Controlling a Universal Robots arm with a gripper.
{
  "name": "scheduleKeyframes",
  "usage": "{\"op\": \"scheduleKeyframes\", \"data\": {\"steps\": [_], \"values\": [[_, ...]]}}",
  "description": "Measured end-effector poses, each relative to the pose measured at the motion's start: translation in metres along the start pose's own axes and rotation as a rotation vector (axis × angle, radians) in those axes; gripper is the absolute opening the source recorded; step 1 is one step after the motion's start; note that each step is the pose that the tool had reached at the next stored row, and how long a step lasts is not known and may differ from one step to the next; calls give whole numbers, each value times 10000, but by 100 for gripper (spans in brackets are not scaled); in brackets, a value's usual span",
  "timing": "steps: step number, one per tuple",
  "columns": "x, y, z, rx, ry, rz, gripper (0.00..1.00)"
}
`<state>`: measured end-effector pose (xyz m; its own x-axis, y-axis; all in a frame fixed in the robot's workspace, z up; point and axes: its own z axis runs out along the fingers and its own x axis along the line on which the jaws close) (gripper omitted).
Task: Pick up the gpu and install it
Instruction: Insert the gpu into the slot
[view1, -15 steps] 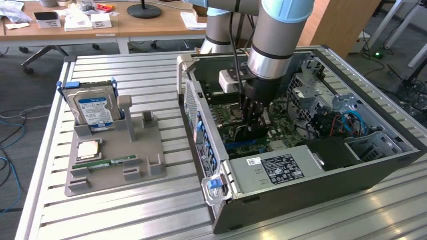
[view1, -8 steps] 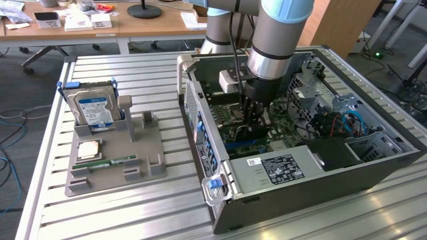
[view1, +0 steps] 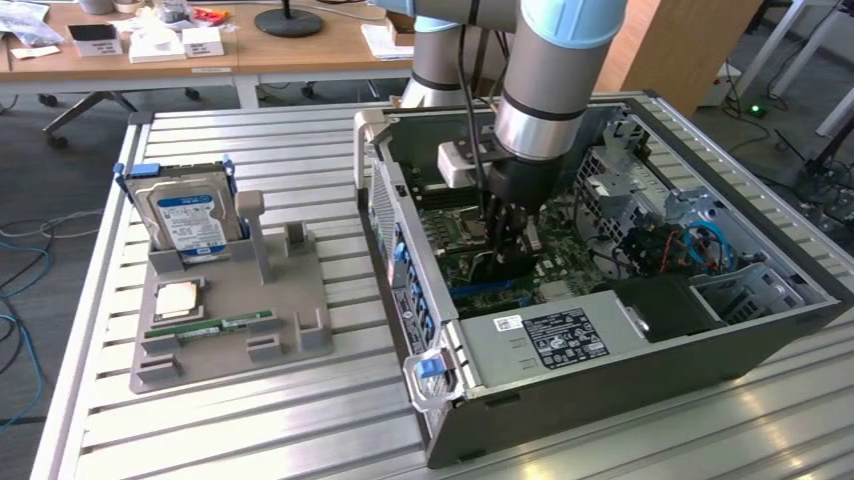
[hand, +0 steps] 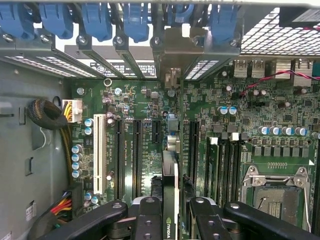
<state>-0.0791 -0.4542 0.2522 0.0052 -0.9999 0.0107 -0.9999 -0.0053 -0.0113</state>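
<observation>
exterior view: arm (view1: 547, 90) reaches straight down into the open case (view1: 641, 350), which lies on its side on the slatted tabletop (view1: 267, 430). claw (view1: 505, 250) sits low over the motherboard, near the middle of the case. from here i can't make out what it carries; the wrist hides it.

to the exterior view's left, well apart from the case, is the grey holder (view1: 287, 300). the hard drive (view1: 187, 222) stands upright in it, with the cpu (view1: 178, 298) and ram stick (view1: 220, 327) lying flat just in front.

wrist view fills in the rest: claw (hand: 170, 212) is pinching the gpu (hand: 170, 170), with black fingers (hand: 150, 220) against either face. the card shows edge-on, standing upright over the motherboard (hand: 145, 105) and running along the line of the expansion slots. it lies between the short slot and the next long one. its silver bracket (hand: 172, 55) is up at the rear wall, below the row of blue latches (hand: 95, 20). i can't tell whether the card's edge is seated in a slot or just above it.

the empty cpu socket (hand: 272, 192) sits off to one side of the card.
</observation>
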Motion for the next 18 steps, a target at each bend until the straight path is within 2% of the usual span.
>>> {"op": "scheduleKeyframes", "data": {"steps": [7, 18], "values": [[0, 2, 4, 17, 0, 0, 26], [0, 28, 4, 90, 0, 1, 26]]}}
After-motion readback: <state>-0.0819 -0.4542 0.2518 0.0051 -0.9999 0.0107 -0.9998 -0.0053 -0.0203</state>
